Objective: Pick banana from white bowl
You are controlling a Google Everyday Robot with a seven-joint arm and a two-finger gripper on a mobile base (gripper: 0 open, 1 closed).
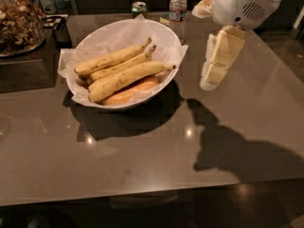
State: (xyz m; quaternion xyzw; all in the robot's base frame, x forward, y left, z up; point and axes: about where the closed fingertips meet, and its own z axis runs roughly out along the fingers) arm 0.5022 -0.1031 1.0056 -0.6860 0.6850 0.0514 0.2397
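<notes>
The white bowl [167, 36], lined with crinkled white paper, stands on the dark table at the centre left. Three yellow bananas [127, 75] lie side by side in it, stems pointing up and right. An orange item [130, 92] shows under them. My gripper [210, 82] hangs from the white arm at the upper right. It points down and floats above the table, just to the right of the bowl's rim, clear of the bananas.
A glass jar of nuts [18, 23] stands on a dark box at the far left. A green can [138, 7] and a water bottle [177, 11] stand behind the bowl. The table's front edge [142, 194] runs along the bottom.
</notes>
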